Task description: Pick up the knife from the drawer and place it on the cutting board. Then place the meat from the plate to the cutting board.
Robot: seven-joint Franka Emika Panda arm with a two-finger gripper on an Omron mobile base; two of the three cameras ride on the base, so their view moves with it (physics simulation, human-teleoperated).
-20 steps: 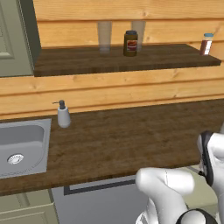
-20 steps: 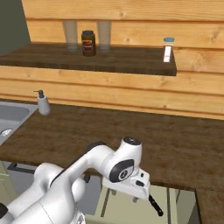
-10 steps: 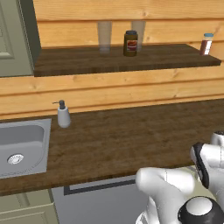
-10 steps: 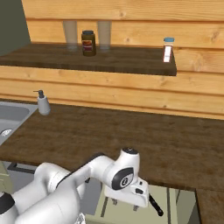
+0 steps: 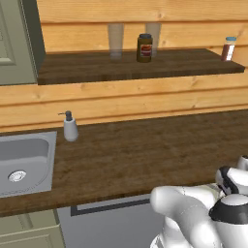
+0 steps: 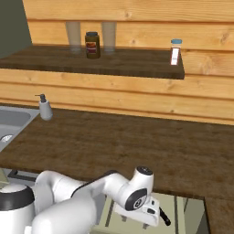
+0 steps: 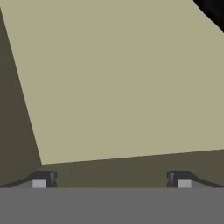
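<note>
The pincer [image 7: 111,179] is held apart, its two dark tips seen wide at the bottom of the hand view with nothing between them, and it is pointed down at the pale floor of the drawer [image 7: 122,83]. In that view a black shape, judged to be the handle of the knife [image 7: 213,11], is cut by the top right corner, well apart from the tips. In the right base view the knife [image 6: 163,217] is seen as a short dark handle just beside the hand, inside the open drawer [image 6: 183,208] below the bench [image 6: 137,146]. For the grasp to be made well, the pincer would have to be shifted toward the handle until it lies between the tips, with the jaws set across its narrow width, and lowered only then; a closing made where it is now would be judged to catch nothing. The arm is folded low in front of the base, the elbow bent and the wrist dropped under the bench edge. The cutting board, plate and meat cannot be made out.
</note>
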